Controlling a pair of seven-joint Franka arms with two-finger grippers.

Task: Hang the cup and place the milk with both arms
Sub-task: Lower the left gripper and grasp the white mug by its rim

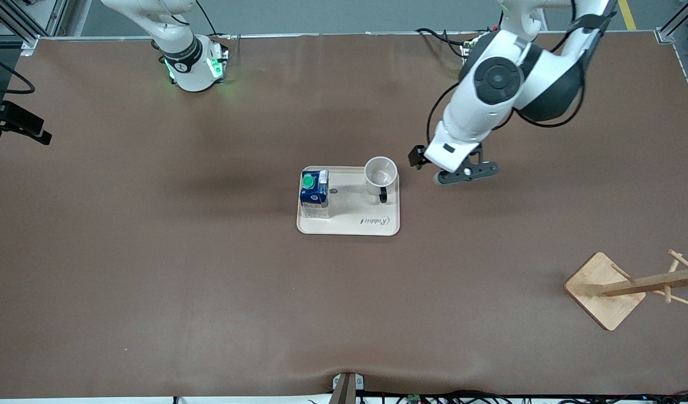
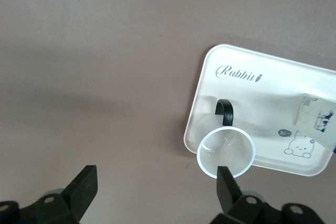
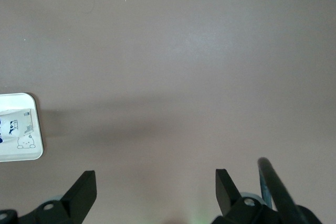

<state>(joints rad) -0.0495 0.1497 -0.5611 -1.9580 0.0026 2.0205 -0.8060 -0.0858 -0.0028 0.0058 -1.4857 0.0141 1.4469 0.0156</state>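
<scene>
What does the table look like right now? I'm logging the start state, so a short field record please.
tray: cream tray mid-table
cup: upright cup on the tray, handle toward the front camera
milk: upright milk on the tray beside the cup
rack: wooden rack on the left arm's side of the table
left gripper: open, above bare table beside the tray
right gripper: open, above bare table

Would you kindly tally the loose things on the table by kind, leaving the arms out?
Cup: 1
Milk carton: 1
Tray: 1
Wooden cup rack: 1
Total: 4
</scene>
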